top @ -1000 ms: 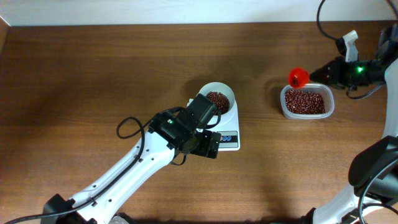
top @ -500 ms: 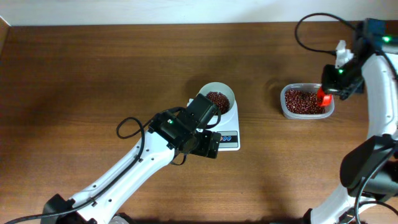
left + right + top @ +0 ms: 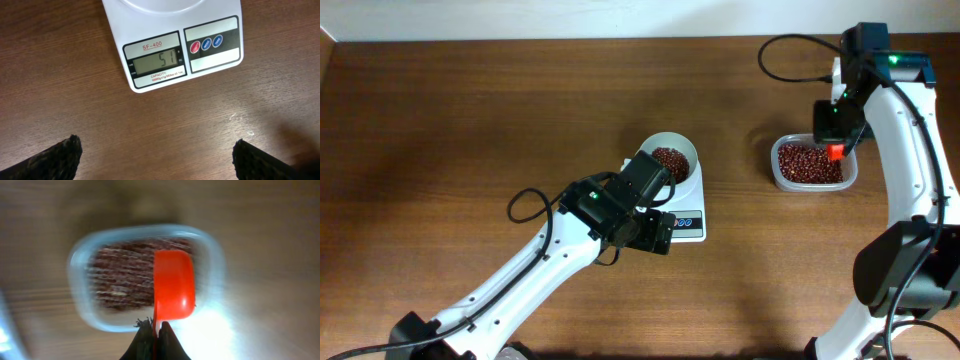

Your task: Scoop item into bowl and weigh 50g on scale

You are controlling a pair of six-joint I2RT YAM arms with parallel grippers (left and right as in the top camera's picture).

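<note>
- Swung in from the worktop's [image 3: 470, 120] right edge, the right fingers [image 3: 150, 342] now hang over the tub [image 3: 80, 270], with the red scoop [image 3: 173, 285] above the beans [image 3: 120, 275] inside it. A second ago the scoop sat off the tub's far left corner.
- Right fingers are clenched on the scoop's thin handle. The scoop's cup points away from them, over the side of the tub nearer the right edge.
- The right wrist view is blurred, so I cannot tell whether the scoop touches the beans or holds any.
- The tub stands near the worktop's right edge, toward the far side.
- The left arm has not shifted. The left fingers [image 3: 50, 160] are spread wide and released, holding nothing, over bare worktop just in front of the scale [image 3: 150, 20].
- The scale sits about mid-worktop, well apart from the tub. Its display [image 3: 155, 62] reads 51, with the round buttons [image 3: 205, 44] beside it.
- The bowl [image 3: 665, 142] rests on the scale's far end and holds a heap of beans. The left arm's wrist covers part of the bowl's near rim in the overhead view.
</note>
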